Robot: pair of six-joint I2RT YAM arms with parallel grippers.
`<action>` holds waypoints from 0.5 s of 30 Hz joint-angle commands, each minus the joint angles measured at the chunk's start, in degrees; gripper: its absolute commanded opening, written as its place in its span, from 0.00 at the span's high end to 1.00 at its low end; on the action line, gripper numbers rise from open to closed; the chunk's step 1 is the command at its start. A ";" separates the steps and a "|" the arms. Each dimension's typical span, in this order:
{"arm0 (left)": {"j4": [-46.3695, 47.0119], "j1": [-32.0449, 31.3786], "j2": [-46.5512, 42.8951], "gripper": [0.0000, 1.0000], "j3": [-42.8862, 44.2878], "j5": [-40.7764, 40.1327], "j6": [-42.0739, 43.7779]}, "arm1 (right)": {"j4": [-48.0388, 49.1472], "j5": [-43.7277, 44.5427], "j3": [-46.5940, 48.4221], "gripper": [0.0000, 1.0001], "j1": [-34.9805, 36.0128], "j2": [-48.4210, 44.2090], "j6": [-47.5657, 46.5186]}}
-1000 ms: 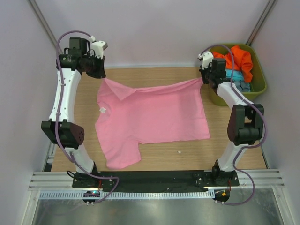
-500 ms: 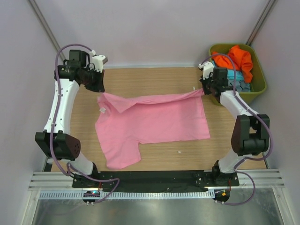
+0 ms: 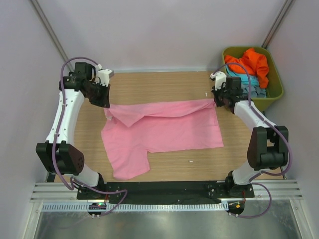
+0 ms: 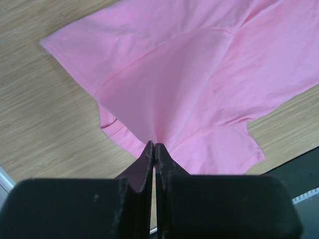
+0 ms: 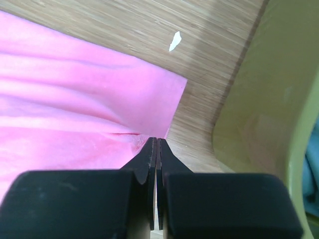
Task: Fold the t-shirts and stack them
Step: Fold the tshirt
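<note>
A pink t-shirt (image 3: 164, 132) lies spread on the wooden table, its far edge lifted and doubled toward me. My left gripper (image 3: 105, 103) is shut on the shirt's far left corner; in the left wrist view its tips (image 4: 155, 145) pinch pink fabric (image 4: 199, 74). At the far right corner my right gripper (image 3: 215, 101) is shut on the cloth, tips (image 5: 156, 140) closed on a fold of the pink shirt (image 5: 75, 99). An orange t-shirt (image 3: 255, 62) and a light blue one (image 3: 250, 80) sit in the tub.
An olive-green tub (image 3: 277, 82) stands at the back right corner, close beside the right gripper; its wall (image 5: 259, 99) fills the right side of the right wrist view. A small white scrap (image 3: 190, 161) lies near the shirt's front edge. Grey walls enclose the table.
Both grippers have come down and toward the near edge, drawing the shirt's far edge over its body. The neck label has not been fully covered by the fold.
</note>
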 commanded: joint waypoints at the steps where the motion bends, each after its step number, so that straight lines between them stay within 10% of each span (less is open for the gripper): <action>1: 1.72 0.99 -0.25 1.00 -0.50 -0.31 0.28 | 0.65 -1.37 0.19 0.99 1.16 0.66 0.74; 15: 1.29 1.08 7.58 1.00 1.26 0.49 1.42 | 0.74 -1.11 2.22 0.99 2.04 6.82 -0.14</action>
